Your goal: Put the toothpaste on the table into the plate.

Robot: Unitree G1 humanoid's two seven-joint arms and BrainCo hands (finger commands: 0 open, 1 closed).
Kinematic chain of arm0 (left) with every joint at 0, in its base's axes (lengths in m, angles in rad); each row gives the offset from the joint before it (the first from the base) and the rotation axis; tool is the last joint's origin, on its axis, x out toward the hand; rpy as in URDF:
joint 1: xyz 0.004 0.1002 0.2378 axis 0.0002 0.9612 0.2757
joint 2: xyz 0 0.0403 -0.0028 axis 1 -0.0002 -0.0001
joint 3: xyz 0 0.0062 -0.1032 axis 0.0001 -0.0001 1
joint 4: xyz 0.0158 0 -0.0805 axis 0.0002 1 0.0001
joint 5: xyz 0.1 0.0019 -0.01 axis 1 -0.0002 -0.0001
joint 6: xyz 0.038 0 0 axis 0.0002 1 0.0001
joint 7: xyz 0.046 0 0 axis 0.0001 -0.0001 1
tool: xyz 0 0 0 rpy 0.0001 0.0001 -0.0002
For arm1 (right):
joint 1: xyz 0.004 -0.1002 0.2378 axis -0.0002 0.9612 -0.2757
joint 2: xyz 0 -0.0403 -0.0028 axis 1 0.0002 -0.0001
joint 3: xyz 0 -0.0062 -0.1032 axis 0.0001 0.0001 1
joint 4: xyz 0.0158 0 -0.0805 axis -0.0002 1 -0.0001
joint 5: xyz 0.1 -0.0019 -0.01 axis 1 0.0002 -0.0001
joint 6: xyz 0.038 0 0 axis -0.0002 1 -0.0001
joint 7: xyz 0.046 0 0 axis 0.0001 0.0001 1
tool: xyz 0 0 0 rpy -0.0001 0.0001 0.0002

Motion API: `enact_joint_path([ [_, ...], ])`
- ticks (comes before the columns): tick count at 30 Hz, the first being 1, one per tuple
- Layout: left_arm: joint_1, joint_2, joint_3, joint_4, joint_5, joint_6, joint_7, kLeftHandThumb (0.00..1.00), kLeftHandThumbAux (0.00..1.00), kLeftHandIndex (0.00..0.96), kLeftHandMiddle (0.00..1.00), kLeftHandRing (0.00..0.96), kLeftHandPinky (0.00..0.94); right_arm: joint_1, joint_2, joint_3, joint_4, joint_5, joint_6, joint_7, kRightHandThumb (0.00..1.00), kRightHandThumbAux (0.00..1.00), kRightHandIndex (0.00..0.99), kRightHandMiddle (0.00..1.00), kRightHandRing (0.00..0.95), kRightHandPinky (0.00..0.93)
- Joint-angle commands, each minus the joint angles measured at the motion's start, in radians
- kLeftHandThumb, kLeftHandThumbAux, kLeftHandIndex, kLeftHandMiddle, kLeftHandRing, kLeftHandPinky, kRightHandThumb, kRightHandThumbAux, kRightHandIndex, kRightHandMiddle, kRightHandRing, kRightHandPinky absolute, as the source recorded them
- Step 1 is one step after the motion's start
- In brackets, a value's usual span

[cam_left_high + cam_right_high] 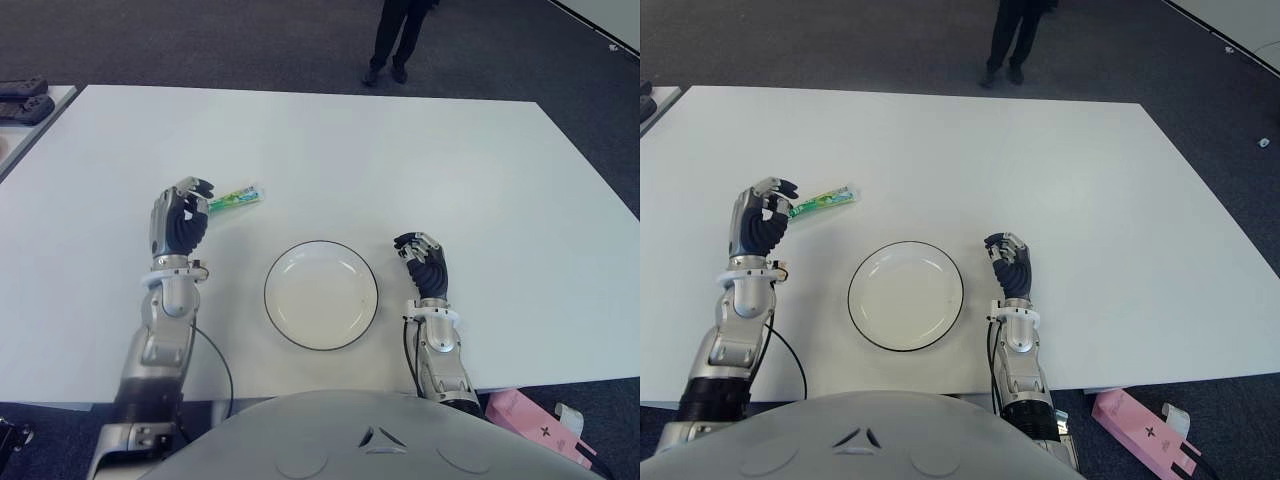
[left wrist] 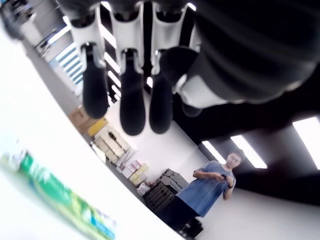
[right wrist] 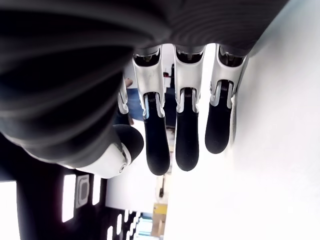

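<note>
The green and white toothpaste tube (image 1: 236, 197) lies flat on the white table (image 1: 420, 160), up and to the left of the plate. My left hand (image 1: 188, 208) hovers at the tube's left end with its fingers (image 2: 132, 100) loosely curled and nothing in them. The left wrist view shows the tube (image 2: 55, 200) on the table below the fingertips, apart from them. The white plate (image 1: 321, 295) with a dark rim sits empty near the front edge. My right hand (image 1: 420, 255) shows just right of the plate, its fingers (image 3: 186, 135) relaxed and holding nothing.
A person (image 1: 395, 40) stands beyond the table's far edge. Dark objects (image 1: 22, 100) sit on a side surface at the far left. A pink box (image 1: 530, 420) lies below the table's front right corner.
</note>
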State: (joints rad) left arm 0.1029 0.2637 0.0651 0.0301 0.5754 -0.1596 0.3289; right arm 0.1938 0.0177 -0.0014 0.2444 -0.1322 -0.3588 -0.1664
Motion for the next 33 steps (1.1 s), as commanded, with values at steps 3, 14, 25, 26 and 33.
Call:
enact_joint_path([
  [3,-0.074,0.093,-0.031,0.087,0.08,-0.025,0.042,0.832,0.685,0.381,0.509,0.595,0.573,0.016,0.003,0.003,0.024,0.003,0.009,0.003,0.711,0.729,0.428,0.457,0.43,0.42],
  [14,-0.163,0.209,-0.115,0.199,0.211,0.031,0.045,0.833,0.679,0.416,0.472,0.492,0.443,0.027,0.01,0.003,0.008,0.001,0.008,-0.004,0.71,0.728,0.427,0.466,0.442,0.437],
  [25,-0.364,0.293,-0.252,0.529,0.25,0.039,-0.027,0.429,0.441,0.168,0.234,0.265,0.293,0.02,0.002,-0.004,0.03,0.005,0.001,-0.001,0.711,0.728,0.429,0.466,0.44,0.426],
  [26,-0.374,0.298,-0.261,0.542,0.251,0.04,-0.032,0.425,0.427,0.156,0.221,0.257,0.288,0.02,0.002,-0.004,0.032,0.005,-0.001,-0.001,0.712,0.728,0.429,0.465,0.439,0.425],
  [33,-0.445,0.343,-0.367,0.604,0.296,0.082,-0.169,0.401,0.286,0.014,0.041,0.061,0.136,0.018,-0.001,-0.007,0.046,0.01,-0.014,0.004,0.713,0.729,0.429,0.458,0.436,0.427],
])
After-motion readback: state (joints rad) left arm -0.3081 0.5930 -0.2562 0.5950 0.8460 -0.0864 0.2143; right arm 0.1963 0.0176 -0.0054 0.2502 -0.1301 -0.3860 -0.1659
